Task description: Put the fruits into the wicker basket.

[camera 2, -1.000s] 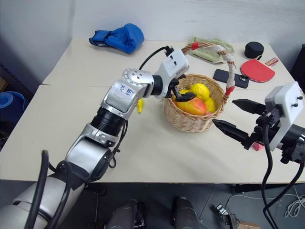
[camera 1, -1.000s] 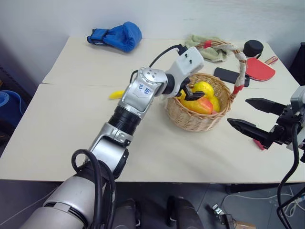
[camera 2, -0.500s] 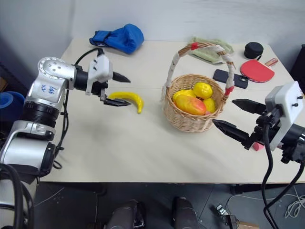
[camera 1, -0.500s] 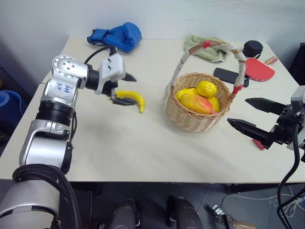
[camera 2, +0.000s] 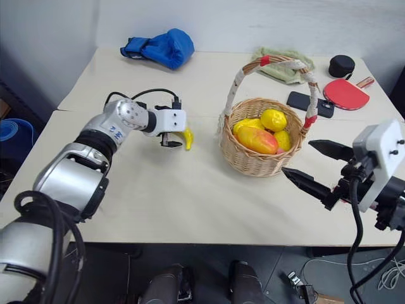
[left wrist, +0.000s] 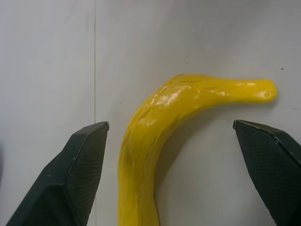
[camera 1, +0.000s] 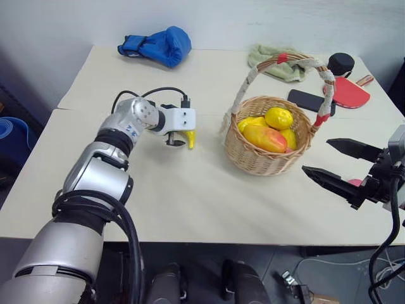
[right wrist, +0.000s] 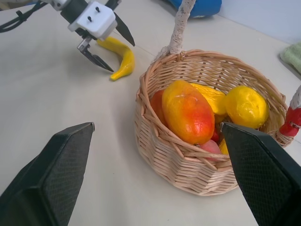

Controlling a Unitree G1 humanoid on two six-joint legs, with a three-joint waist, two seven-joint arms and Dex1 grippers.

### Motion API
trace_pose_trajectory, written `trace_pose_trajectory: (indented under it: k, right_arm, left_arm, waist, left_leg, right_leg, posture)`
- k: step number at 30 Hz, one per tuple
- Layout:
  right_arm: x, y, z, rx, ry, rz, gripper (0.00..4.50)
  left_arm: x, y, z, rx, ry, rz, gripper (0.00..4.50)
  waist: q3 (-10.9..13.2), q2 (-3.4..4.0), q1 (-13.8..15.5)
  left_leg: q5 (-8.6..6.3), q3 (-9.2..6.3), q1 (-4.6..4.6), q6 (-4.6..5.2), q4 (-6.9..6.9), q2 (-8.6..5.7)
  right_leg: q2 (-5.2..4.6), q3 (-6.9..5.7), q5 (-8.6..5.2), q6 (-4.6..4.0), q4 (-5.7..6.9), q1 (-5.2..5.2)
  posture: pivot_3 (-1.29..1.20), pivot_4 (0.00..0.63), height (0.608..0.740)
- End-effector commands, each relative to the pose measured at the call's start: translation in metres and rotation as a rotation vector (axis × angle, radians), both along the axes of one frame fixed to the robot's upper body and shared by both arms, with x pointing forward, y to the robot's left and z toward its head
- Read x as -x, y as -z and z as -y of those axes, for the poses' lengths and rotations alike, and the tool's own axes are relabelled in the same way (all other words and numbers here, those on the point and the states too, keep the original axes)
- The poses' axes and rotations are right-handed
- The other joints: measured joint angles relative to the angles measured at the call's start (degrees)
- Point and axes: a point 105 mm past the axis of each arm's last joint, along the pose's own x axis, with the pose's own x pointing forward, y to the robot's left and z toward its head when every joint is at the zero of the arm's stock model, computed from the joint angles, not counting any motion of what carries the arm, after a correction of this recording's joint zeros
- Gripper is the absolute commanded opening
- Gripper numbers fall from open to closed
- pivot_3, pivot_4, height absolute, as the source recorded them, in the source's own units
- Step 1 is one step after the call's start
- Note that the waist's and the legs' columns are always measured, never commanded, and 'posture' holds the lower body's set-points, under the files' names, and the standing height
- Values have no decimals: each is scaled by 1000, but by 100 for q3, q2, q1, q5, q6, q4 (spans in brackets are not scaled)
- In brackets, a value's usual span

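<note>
Setting: plain test room or lab. Two pale tables [camera 1: 209, 202] pushed together against a bare white wall [camera 1: 253, 19]. Unrelated props scattered on top: boxing glove [camera 1: 158, 45], cloth [camera 1: 272, 58], paddle [camera 1: 349, 92], phone [camera 1: 310, 101].

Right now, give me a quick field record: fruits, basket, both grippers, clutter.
banana: flat on table, left of basket, not gripped
mango: in basket
lemon: in basket, beside mango
basket: upright, handle up
left gripper: open, fingers straddling banana
right gripper: open, holding nothing, right of basket
clutter: blue glove, green cloth, phone, red paddle at far side
</note>
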Motion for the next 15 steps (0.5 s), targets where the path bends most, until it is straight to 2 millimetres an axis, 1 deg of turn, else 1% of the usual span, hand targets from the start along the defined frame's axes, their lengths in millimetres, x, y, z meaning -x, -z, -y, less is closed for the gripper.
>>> trace_pose_trajectory:
  k: [1, 3, 4, 7, 13, 15]
  right_arm:
    - [5, -10, -1, 0, 8, 55, 4500]
    - [6, -10, -3, -3, 5, 56, 4500]
    - [6, -10, -3, -3, 3, 56, 4500]
    - [7, -12, -4, -10, 3, 62, 4500]
    - [8, -12, -4, -20, 7, 62, 4500]
    - [8, -12, -4, -22, 7, 63, 4500]
  left_arm:
    - [-6, -12, 2, -12, -35, 59, 4463]
    - [-8, -9, 2, -19, -62, 68, 4463]
    - [-9, -8, 1, -19, -73, 73, 4071]
    - [-11, -5, -1, -30, -95, 78, 3331]
    - [-10, 0, -4, -46, -106, 59, 1445]
    - [-10, 1, -5, -49, -105, 56, 963]
  waist:
    - [0, 0, -10]
    - [0, 0, -17]
    - [0, 0, -17]
    - [0, 0, -12]
    - [0, 0, -7]
    - [0, 0, -7]
  left_leg:
    - [1, 1, 0, 5, 0, -8]
    - [0, 6, 1, 13, 0, -18]
    - [1, 6, 3, 14, 0, -21]
    - [3, 4, 4, 16, 0, -24]
    - [2, 3, 4, 17, 0, -28]
    - [2, 3, 5, 17, 0, -28]
  right_leg:
    - [-12, -6, 0, 0, -1, 0]
    - [-28, -11, 0, 0, -2, -2]
    - [-34, -12, 0, 1, 1, -2]
    - [-38, -13, 1, 1, 4, -2]
    - [-43, -15, 1, 2, 4, -2]
    - [-44, -15, 1, 2, 5, 0]
  posture:
    - [0, 150, 740]
    - [0, 150, 740]
    - [0, 150, 740]
    - [0, 150, 740]
    - [0, 150, 740]
    - [0, 150, 740]
